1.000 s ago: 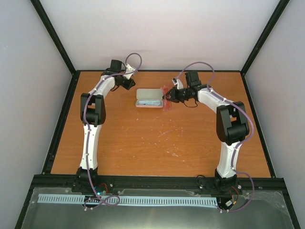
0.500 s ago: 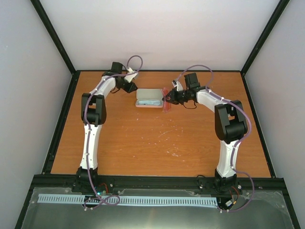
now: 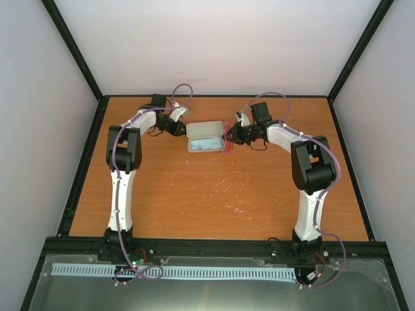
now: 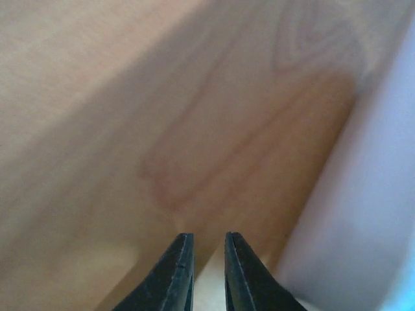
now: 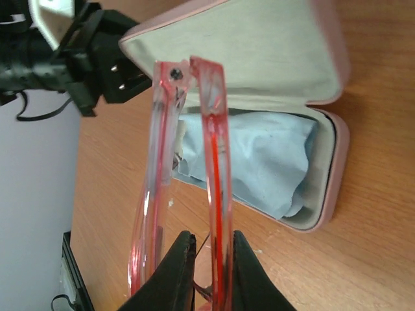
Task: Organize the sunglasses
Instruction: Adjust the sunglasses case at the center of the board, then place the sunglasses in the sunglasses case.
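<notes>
Our right end effector is closed tight on a thin red part of the sunglasses, holding them at the far middle of the desk, just right of the open case. That is a narrow pinch on a slick, slender frame, so we judge the glasses could swivel or slip out if the arm tilts or the frame catches the case rim.

The blue cloth lies bunched in the tray. The glasses may ride up on it and stop the lid from closing.

Our left end effector sits at the case's left end, its fingers drawn almost together and holding nothing. The case looks light and unsecured. A push from either side could slide it, or tip the lid shut against the frame.
</notes>
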### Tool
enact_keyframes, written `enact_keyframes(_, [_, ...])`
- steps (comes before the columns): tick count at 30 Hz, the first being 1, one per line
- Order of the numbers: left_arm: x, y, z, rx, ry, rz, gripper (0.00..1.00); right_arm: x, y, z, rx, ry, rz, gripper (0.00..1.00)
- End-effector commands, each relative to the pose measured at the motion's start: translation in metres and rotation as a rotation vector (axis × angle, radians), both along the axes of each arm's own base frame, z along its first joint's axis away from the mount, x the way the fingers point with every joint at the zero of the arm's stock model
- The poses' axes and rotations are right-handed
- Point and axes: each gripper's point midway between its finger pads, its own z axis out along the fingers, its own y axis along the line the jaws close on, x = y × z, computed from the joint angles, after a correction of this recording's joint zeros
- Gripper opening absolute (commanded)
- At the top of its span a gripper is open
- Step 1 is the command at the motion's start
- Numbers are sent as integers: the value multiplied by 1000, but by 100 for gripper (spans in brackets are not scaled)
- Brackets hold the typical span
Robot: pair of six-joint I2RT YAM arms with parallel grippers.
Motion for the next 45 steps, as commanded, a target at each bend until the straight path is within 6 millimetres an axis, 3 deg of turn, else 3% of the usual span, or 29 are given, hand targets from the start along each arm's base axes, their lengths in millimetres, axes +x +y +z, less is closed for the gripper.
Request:
enact_keyframes(1, [-24, -25, 21, -68, 10, -31, 17, 3, -5, -16, -10, 32, -61, 3])
enact_keyframes(12, [-55, -62, 37, -96, 12, -90, 16, 5, -12, -27, -1, 80, -174, 3])
enact_keyframes(19, [-70, -76, 41, -122, 31, -105, 16, -4, -29, -35, -42, 113, -296, 3])
enact_keyframes(25, [-80, -93, 44, -147, 40, -128, 15, -9, -42, -31, -47, 91, -396, 3])
enact_keyframes(36, [-87, -112, 47, -156, 39, -160, 15, 6, -28, -30, 1, 94, -387, 3])
enact_keyframes(45, [-86, -111, 46, -151, 39, -154, 15, 3, -15, -66, -91, 192, -309, 4])
